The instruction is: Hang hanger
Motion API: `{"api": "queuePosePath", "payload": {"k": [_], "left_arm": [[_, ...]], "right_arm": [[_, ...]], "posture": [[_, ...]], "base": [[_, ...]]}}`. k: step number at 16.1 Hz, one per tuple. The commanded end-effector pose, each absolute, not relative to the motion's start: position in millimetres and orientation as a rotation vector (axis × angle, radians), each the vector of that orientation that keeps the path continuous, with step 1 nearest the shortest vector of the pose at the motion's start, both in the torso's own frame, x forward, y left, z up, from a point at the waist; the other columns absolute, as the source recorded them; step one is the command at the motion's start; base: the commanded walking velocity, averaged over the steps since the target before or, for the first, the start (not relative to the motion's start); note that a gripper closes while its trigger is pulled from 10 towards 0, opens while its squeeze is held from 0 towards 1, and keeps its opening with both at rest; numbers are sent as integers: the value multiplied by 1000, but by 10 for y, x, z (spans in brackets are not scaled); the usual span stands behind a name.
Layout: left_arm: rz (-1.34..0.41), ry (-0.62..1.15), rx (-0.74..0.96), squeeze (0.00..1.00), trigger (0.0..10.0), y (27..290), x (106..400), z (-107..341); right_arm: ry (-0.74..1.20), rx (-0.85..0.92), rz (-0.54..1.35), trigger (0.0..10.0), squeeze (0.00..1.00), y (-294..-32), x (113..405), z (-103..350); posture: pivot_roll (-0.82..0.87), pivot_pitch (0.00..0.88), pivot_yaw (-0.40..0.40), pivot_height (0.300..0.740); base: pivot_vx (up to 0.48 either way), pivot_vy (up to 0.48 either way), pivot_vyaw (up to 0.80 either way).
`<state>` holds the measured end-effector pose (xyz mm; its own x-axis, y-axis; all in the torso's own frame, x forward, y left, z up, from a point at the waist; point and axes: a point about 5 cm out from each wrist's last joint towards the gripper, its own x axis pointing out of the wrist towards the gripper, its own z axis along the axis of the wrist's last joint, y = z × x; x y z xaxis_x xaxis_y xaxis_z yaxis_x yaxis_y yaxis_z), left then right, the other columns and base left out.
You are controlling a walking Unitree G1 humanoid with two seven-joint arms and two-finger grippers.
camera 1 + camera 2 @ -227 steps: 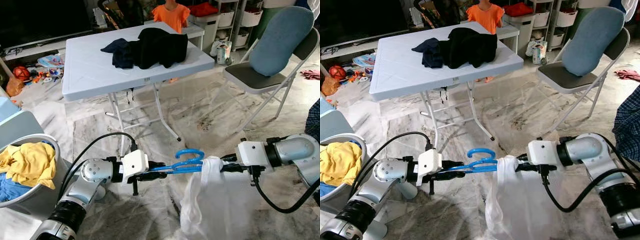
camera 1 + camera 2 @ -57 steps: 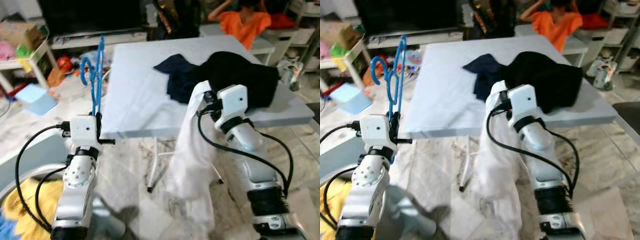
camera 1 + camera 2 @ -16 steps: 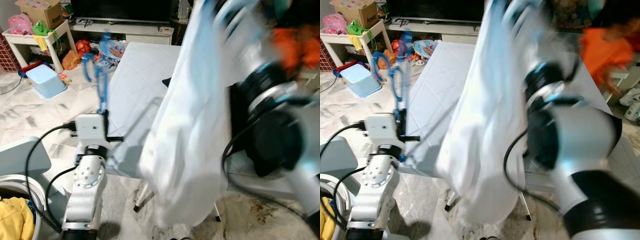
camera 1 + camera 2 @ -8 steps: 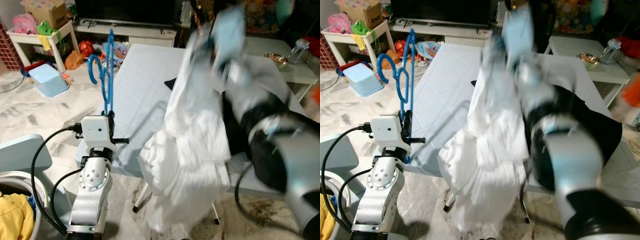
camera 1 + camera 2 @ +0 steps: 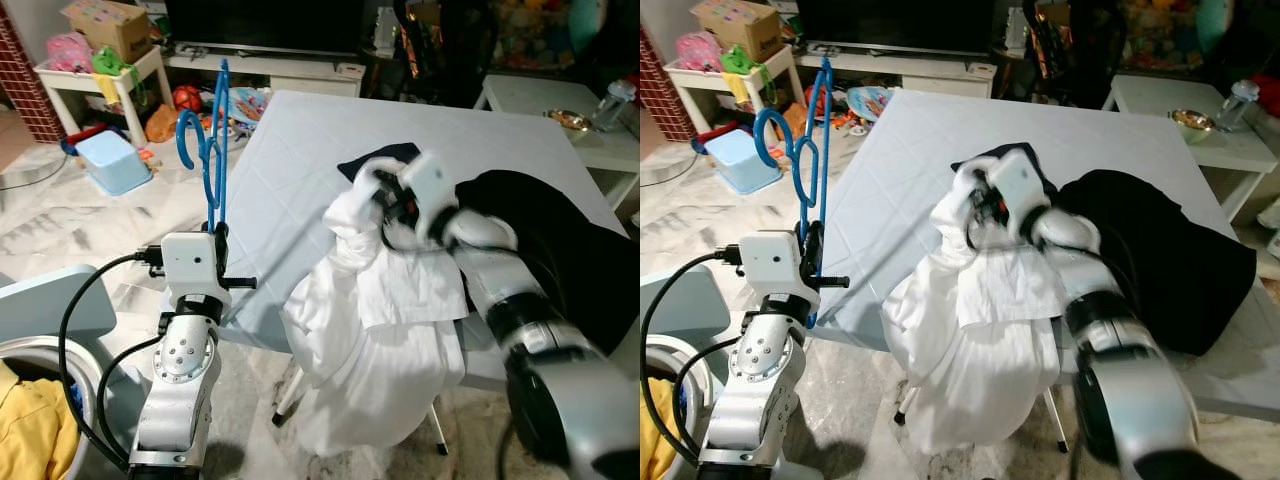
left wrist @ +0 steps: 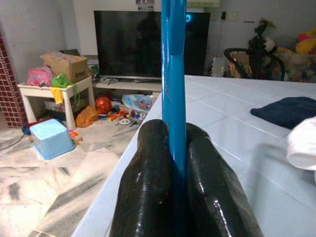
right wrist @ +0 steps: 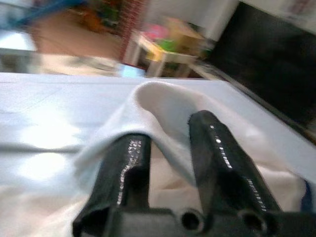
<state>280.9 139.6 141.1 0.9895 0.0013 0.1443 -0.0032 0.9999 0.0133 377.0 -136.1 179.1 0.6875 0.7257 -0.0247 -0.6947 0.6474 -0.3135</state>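
Observation:
A blue hanger (image 5: 210, 150) stands upright at the left, its bar pinched in my left gripper (image 6: 173, 143), which is shut on it beside the white table's (image 5: 285, 150) left front corner. A white garment (image 5: 370, 330) lies bunched on the table's front edge and hangs down over it. My right gripper (image 5: 385, 205) sits at the top of that bunch, low over the tabletop. In the right wrist view a fold of the white garment (image 7: 163, 113) runs between the black fingers (image 7: 126, 168), and the gripper is open.
Dark clothes (image 5: 560, 250) and a navy piece (image 5: 385, 160) cover the table's right half. A light blue bin (image 5: 105, 160) and toys lie on the floor to the left, a basket with yellow cloth (image 5: 35, 430) at the bottom left. A low white side table (image 5: 540, 100) stands behind.
My right arm has risen a little, and the white garment now rests on the table's front edge. The left gripper has risen a little too, and the hanger has turned from level to upright.

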Motion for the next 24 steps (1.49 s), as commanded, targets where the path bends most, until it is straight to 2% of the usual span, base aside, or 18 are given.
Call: {"api": "queuePosePath", "payload": {"k": [1,5,9,12,16,18,20,21,24], "left_arm": [[-22,-138,9,0,10000,1353,2805,1417],[-44,-134,15,0,10000,1329,2811,1423],[-42,-124,25,0,10000,1365,2846,1414],[-47,-120,27,0,10000,1361,2847,1412],[-46,-104,25,0,10000,1353,2847,1377],[-45,-104,26,0,10000,1360,2850,1379],[-42,-101,27,0,10000,1372,2845,1371],[-42,-100,27,0,10000,1371,2844,1370],[-44,-92,21,0,10000,1362,2842,1355]], "right_arm": [[-85,-347,968,10000,1000,-1349,3620,1764],[1,-359,1007,10000,1000,-1436,3447,1578],[77,-396,1036,10000,1000,-1545,3320,1585],[150,-456,953,10000,1000,-1708,3347,1595],[198,-628,730,10000,1000,-1986,3493,1649],[223,-674,774,10000,1000,-2043,3452,1671],[274,-628,917,10000,1000,-2077,3318,1689],[277,-614,928,10000,1000,-2083,3305,1697],[362,-478,1113,10000,1000,-2105,3061,1706]], "posture": [[-53,0,-16,740],[-53,0,-2,740],[-55,0,8,740],[-61,0,13,740],[-65,0,13,740],[-65,0,13,740],[-65,0,13,740],[-63,0,9,740],[-71,0,11,740]], "base": [[0,0,0],[0,0,0],[0,0,0],[0,0,0],[0,0,0],[0,0,0],[0,0,0],[0,0,0],[0,0,0]]}}
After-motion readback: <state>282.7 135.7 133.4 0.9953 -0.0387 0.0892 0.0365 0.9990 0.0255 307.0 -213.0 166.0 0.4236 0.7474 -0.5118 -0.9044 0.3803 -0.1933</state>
